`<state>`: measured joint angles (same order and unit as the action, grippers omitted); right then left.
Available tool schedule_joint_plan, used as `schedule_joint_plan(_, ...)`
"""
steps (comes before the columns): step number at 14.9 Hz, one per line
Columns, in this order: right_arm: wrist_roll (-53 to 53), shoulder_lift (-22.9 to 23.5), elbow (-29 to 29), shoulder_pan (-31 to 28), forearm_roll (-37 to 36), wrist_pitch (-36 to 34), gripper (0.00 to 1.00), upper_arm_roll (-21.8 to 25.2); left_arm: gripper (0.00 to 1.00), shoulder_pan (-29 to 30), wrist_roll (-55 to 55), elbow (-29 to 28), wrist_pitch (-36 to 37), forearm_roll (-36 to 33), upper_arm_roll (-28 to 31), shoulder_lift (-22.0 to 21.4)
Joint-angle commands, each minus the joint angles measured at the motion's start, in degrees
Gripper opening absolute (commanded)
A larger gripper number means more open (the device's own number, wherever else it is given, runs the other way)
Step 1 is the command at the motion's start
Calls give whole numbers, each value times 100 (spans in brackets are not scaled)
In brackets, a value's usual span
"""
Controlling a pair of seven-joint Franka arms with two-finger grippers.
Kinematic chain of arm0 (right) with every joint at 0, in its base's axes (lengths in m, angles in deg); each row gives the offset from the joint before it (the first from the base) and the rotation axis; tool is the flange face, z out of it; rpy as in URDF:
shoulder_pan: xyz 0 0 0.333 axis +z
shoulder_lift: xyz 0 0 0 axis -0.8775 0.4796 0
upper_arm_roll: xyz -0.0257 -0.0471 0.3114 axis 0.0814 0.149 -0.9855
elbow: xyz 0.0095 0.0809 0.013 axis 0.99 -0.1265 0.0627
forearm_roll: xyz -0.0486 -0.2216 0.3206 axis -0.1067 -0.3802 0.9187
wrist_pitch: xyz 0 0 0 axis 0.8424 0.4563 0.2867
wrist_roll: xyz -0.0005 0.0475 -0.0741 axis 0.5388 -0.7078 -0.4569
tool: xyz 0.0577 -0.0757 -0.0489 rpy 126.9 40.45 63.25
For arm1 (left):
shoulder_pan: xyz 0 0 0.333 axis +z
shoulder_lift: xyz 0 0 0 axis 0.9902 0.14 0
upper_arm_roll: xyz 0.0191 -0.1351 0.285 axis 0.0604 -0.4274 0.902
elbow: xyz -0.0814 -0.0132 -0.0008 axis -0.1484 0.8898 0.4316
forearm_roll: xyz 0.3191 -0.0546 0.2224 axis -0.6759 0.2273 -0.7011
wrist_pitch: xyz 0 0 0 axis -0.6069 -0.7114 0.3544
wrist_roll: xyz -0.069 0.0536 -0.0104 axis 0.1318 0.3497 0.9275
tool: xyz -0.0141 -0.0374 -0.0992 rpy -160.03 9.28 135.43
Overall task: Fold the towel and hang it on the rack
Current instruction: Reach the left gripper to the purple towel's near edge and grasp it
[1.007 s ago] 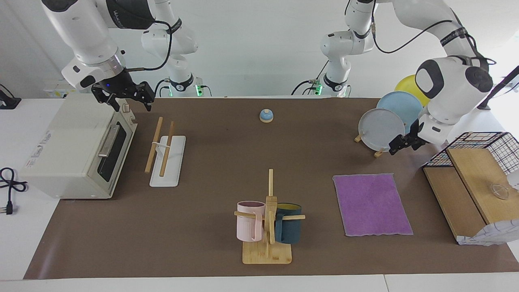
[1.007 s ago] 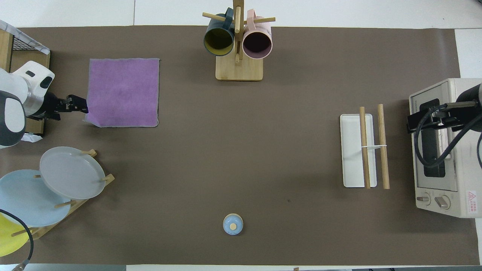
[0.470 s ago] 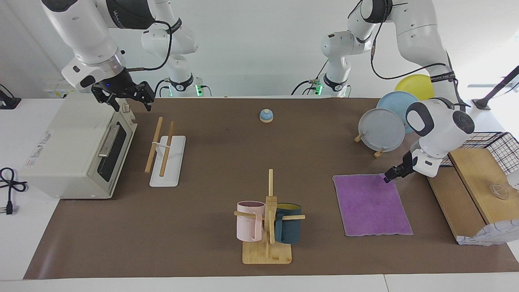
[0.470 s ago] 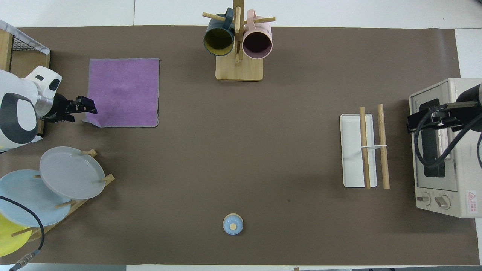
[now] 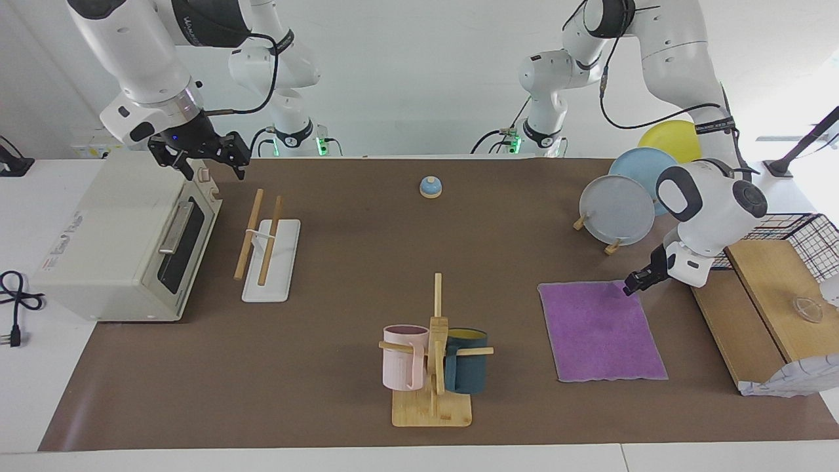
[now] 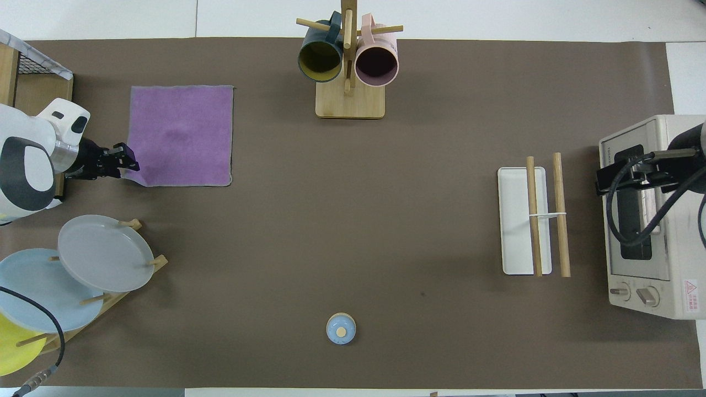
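Down at the right of the facing view, the left gripper (image 5: 634, 284) sits at the towel (image 5: 600, 330) corner nearest the robots, toward the left arm's end of the table. In the overhead view that gripper (image 6: 128, 164) is at the left edge of the frame, its dark tips over the towel's (image 6: 179, 135) lower-left corner, which looks slightly lifted. Whether the tips have closed on the cloth I cannot tell; they are small and dark against the corner.

Otherwise the towel lies flat, purple face up, in the upper left of the overhead view. It is close to square; in the facing view its slightly longer side runs toward and away from the robots. A thin pale rim shows along one edge.

Up at the upper left of the facing view, the right gripper (image 5: 200, 157) waits over the oven (image 5: 124, 239), its jaws spread wide and empty. In the overhead view the right gripper (image 6: 629, 179) is mostly hidden by cable and wrist, and cut off at the frame's right edge.

Beside the oven stands the rack (image 5: 265, 252), at the right of the overhead view (image 6: 532, 220), well apart from the towel. Its two rods run toward and away from the robots above the white base.
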<state>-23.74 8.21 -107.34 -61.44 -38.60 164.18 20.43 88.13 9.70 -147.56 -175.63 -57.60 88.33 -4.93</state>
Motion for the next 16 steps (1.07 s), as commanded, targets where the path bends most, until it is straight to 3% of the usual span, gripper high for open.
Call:
schedule_joint_plan(1, -134, -90, -68, -52, 56, -42, 100, -26, 49, 68, -113, -78, -184, 118, -41, 45)
schedule_joint_plan(4, -134, -90, -60, -43, 56, -33, 100, -26, 41, 68, -113, -51, -158, 136, -41, 54)
schedule_joint_plan(5, -134, -90, -68, -43, 56, -50, 100, -26, 31, 68, -113, -43, -149, 136, -41, 54)
schedule_joint_plan(7, -134, -90, -68, -43, 56, -51, 100, -26, 1, 24, -131, -42, -114, 127, -23, 54)
schedule_joint_plan(16, -143, -90, -60, -43, 56, -68, 100, -26, 0, -29, -508, -7, -79, 66, -14, -7)
